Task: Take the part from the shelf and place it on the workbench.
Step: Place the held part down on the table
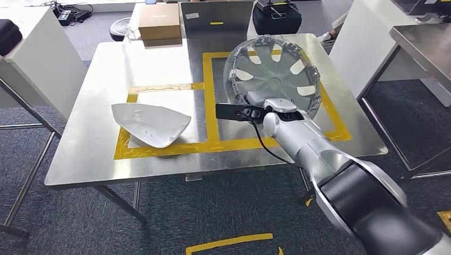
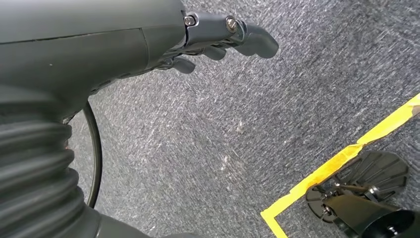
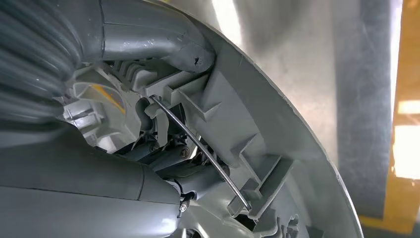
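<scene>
- Steel bench (image 1: 95, 133) is carrying yellow tape (image 1: 211, 101) outlining two boxes; a white shell (image 1: 151, 123) is lying in the left box, near the cap.
- Cardboard box (image 1: 159, 22) and black case (image 1: 276, 17) are sitting beyond the bench's far edge.
- Right hand (image 3: 163, 59) is gripping the cap (image 1: 274, 74) by its rim, over the right box.
- Cap is standing tilted, ribbed back facing the robot.
- Left hand (image 2: 218, 39) is hanging over carpet, fingers loosely curled and holding nothing.
</scene>
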Robot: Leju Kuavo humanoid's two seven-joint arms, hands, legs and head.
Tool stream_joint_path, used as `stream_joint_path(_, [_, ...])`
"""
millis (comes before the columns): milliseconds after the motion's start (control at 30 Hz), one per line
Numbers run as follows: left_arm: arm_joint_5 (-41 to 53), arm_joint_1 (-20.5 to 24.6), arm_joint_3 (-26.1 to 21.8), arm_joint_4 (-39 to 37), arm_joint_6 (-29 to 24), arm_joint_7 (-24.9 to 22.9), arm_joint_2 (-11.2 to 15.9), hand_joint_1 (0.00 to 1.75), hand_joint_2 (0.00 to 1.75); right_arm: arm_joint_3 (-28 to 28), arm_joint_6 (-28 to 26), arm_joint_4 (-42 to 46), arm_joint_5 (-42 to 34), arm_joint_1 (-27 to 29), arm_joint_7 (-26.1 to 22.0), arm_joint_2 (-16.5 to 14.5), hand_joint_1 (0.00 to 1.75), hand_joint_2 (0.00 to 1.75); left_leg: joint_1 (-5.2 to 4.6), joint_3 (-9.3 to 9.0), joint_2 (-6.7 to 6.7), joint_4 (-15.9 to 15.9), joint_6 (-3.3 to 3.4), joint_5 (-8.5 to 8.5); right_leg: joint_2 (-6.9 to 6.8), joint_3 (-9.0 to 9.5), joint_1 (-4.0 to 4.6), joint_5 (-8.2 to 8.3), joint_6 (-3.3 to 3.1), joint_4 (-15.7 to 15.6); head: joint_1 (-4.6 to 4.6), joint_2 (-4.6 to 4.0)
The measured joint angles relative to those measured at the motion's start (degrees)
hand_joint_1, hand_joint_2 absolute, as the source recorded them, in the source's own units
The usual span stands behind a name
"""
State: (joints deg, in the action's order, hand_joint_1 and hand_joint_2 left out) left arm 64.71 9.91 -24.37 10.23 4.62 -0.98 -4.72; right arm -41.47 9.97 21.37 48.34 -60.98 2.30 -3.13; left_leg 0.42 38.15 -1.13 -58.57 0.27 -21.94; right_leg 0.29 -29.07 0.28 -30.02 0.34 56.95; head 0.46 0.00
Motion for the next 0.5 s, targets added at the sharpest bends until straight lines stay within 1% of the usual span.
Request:
stream_joint_path(333, [0.0,0.2,0.0,0.0,0.1,0.0,-0.1,0.00,1.75,-3.0,0.7,-3.2,2.0,1.6,-1.2,-3.5,1.75,1.75,0.01,-0.03,0.08,0.1,-0.05,0.03,0.08,-0.09,0.00,-0.03,-0.05,0.0,-0.01,0.00])
stream_joint_path(500, [0.0,0.2,0.0,0.0,0.1,0.0,-0.1,0.00,1.75,-3.3,0.9,-3.8,2.1,2.0,-1.3,-4.2,1.75,1.75,0.01,-0.03,0.04,0.1,-0.05,0.03,0.06,-0.08,0.00,-0.05,-0.08,0.0,0.00,0.00])
